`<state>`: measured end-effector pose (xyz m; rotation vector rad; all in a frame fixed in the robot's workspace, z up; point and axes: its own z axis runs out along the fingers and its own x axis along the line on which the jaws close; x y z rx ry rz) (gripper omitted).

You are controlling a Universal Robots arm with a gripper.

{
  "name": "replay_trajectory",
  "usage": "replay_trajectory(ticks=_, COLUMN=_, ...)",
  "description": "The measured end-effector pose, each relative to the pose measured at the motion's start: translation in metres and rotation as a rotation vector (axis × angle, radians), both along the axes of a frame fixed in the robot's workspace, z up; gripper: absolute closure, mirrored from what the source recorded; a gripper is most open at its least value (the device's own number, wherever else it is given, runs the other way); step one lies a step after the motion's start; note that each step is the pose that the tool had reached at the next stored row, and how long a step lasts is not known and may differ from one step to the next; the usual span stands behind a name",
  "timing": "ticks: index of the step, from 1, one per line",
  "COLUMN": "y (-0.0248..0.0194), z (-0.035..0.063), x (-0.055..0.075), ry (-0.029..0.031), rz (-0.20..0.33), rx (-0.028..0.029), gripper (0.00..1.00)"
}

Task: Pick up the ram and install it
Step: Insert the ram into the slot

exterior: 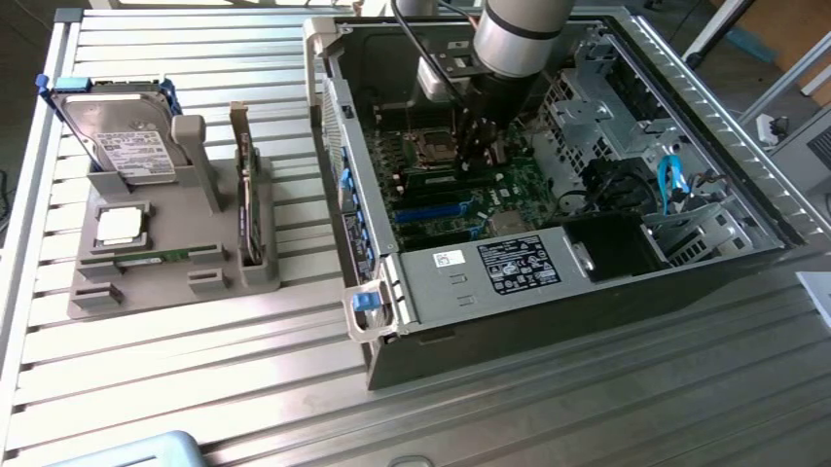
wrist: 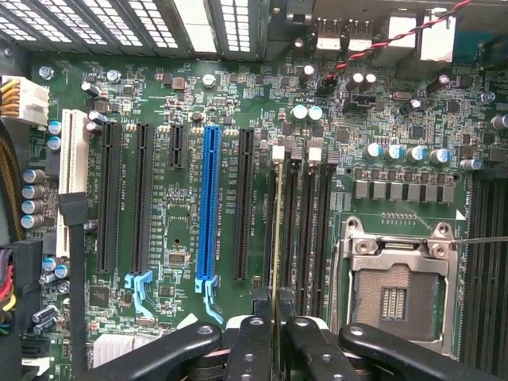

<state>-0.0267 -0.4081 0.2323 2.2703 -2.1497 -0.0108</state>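
I find the tool (wrist: 276, 327) clamped on the ram (wrist: 276, 230), edge-on over the memory slots (wrist: 308, 230). I judge it light, stiff, brittle: grip the long edges, clear of the chips.

A lab workbench: a slatted aluminium table (exterior: 585, 399) bears an opened computer case (exterior: 520, 336) and a grey parts fixture (exterior: 221, 199).
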Motion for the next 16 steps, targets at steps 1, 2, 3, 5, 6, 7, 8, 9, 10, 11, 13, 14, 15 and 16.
replay_trajectory(ticks=1, y=0.0000, z=-0.0002, x=0.0000, ry=-0.0001, rz=0.001, rx=0.0001, gripper=0.87)
replay_trajectory(ticks=2, y=0.0000, z=-0.0004, x=0.0000, ry=0.0000, rz=0.003, rx=0.0001, gripper=0.87)
replay_trajectory(ticks=3, y=0.0001, z=-0.0005, x=0.0000, ry=0.0000, rz=0.013, rx=-0.0013, gripper=0.87)
replay_trajectory(ticks=5, y=0.0000, z=-0.0006, x=0.0000, ry=0.0000, rz=0.023, rx=-0.0019, gripper=0.87)
replay_trajectory(ticks=6, y=0.0000, z=-0.0006, x=0.0000, ry=0.0001, rz=0.026, rx=-0.0021, gripper=0.87)
replay_trajectory(ticks=7, y=0.0000, z=-0.0007, x=0.0000, ry=0.0001, rz=0.027, rx=-0.0021, gripper=0.87)
replay_trajectory(ticks=8, y=0.0000, z=-0.0009, x=0.0000, ry=0.0000, rz=0.027, rx=-0.0020, gripper=0.87)
replay_trajectory(ticks=9, y=0.0000, z=-0.0011, x=0.0000, ry=0.0000, rz=0.027, rx=-0.0019, gripper=0.87)
replay_trajectory(ticks=10, y=0.0000, z=-0.0013, x=0.0000, ry=0.0000, rz=0.027, rx=-0.0020, gripper=0.87)
replay_trajectory(ticks=11, y=0.0000, z=-0.0015, x=0.0000, ry=0.0000, rz=0.027, rx=-0.0020, gripper=0.87)
replay_trajectory(ticks=13, y=0.0000, z=-0.0021, x=0.0000, ry=0.0000, rz=0.025, rx=-0.0020, gripper=0.87)
replay_trajectory(ticks=14, y=0.0000, z=-0.0024, x=0.0000, ry=0.0000, rz=0.025, rx=-0.0020, gripper=0.87)
replay_trajectory(ticks=15, y=0.0000, z=-0.0028, x=0.0000, ry=0.0000, rz=0.025, rx=-0.0020, gripper=0.87)
replay_trajectory(ticks=16, y=0.0000, z=-0.0035, x=0.0000, ry=-0.0001, rz=0.025, rx=-0.0013, gripper=0.87)
